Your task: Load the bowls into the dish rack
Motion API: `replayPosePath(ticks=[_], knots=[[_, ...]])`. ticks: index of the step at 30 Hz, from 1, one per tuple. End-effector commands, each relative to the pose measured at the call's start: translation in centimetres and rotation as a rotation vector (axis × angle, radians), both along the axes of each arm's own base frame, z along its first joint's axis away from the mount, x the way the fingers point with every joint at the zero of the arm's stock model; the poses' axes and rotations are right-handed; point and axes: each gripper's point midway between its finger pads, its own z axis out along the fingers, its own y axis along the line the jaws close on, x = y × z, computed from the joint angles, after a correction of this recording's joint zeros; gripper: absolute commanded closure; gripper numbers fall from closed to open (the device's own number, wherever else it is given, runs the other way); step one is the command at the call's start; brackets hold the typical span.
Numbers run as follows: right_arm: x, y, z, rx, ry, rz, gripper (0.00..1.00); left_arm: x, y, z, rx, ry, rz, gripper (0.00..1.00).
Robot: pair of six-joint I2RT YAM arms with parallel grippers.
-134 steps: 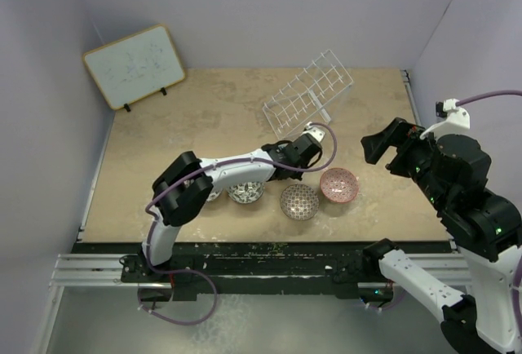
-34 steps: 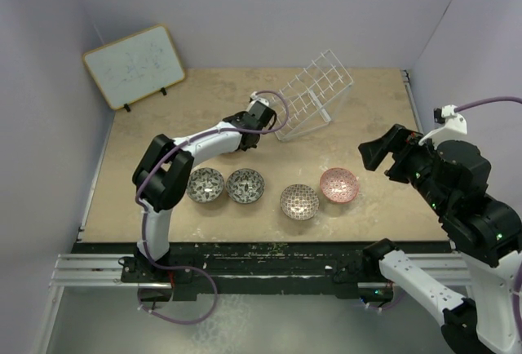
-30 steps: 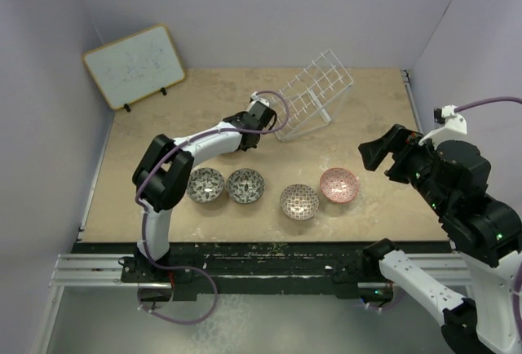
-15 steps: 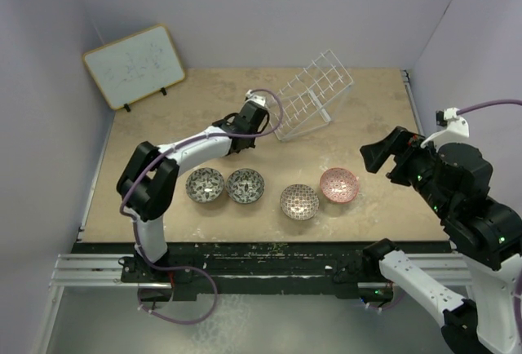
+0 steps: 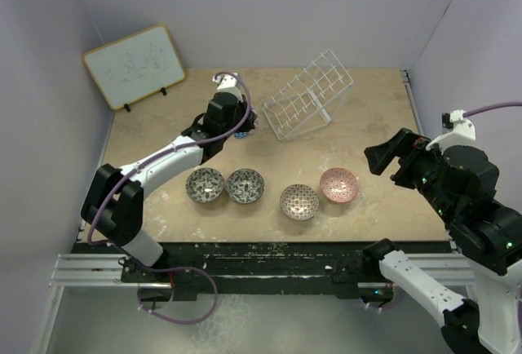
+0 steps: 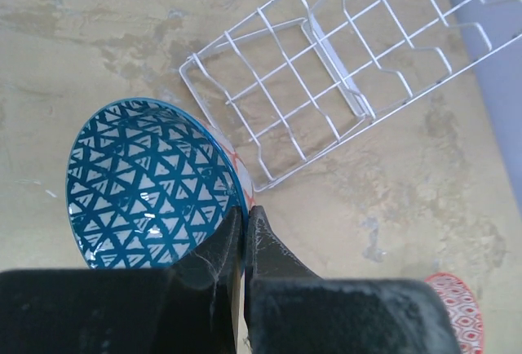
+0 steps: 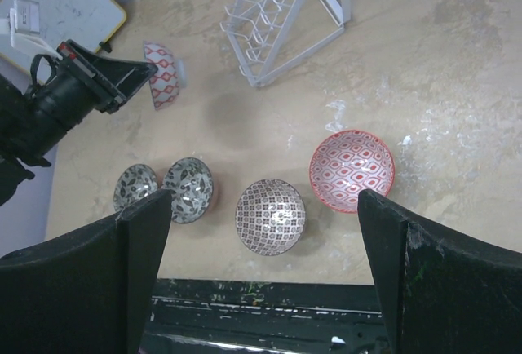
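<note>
A wood-framed whiteboard (image 5: 134,64) leans at 10 o'clock on the desk (image 5: 367,101). The tilted white wire dish rack (image 5: 308,97) stands at 1 o'clock. Just at its 9 o'clock, the left end effector (image 6: 245,227) is clenched on the rim of the blue triangle-patterned ceramic bowl (image 6: 147,183), held on edge above the desk. Near 6 o'clock, mouths up, sit two grey-white bowls (image 5: 205,184), a brownish-grey lattice bowl (image 5: 299,201) and a pink bowl (image 5: 338,184). The right end effector (image 7: 261,207) is spread wide, released.

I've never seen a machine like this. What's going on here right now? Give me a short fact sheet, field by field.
Left gripper: shut on the rim of the blue triangle-patterned ceramic bowl, held tilted near the rack
Right gripper: open, holding nothing
White wire dish rack: tilted, no bowls in it
Row on the table: two grey-white patterned bowls, brownish-grey lattice bowl, pink patterned bowl
</note>
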Motion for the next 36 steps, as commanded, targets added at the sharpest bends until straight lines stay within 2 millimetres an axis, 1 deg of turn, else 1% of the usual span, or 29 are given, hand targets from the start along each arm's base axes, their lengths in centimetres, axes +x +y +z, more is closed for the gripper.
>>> replayPosePath(ticks=[1, 6, 11, 18, 20, 26, 29, 36], knots=[[-0.3, -0.4, 1.5, 0.019, -0.038, -0.017, 0.03, 0.5, -1.2, 7.4, -0.373, -0.144, -0.022, 1.00], [-0.3, -0.4, 1.1, 0.010, -0.021, -0.018, 0.03, 0.4, -1.3, 9.9, -0.585, -0.222, -0.047, 1.00], [-0.9, -1.1, 0.9, 0.001, -0.007, -0.042, 0.03, 0.7, -1.7, 10.9, -0.752, -0.297, -0.071, 1.00], [-1.6, -2.1, 1.4, -0.024, 0.007, -0.069, 0.03, 1.2, -2.0, 10.2, -0.915, -0.365, -0.094, 1.00], [-1.7, -2.2, 1.5, -0.032, 0.012, -0.073, 0.03, 1.4, -2.2, 9.8, -0.937, -0.374, -0.098, 1.00], [-1.6, -2.5, 1.6, -0.054, 0.028, -0.084, 0.03, 1.8, -2.1, 9.6, -0.983, -0.407, -0.106, 1.00], [-1.4, -2.4, 1.6, -0.058, 0.033, -0.087, 0.03, 2.1, -2.0, 9.0, -1.018, -0.414, -0.112, 1.00], [-0.9, -2.3, 1.7, -0.076, 0.053, -0.087, 0.04, 3.0, -1.7, 7.0, -1.074, -0.405, -0.101, 1.00]])
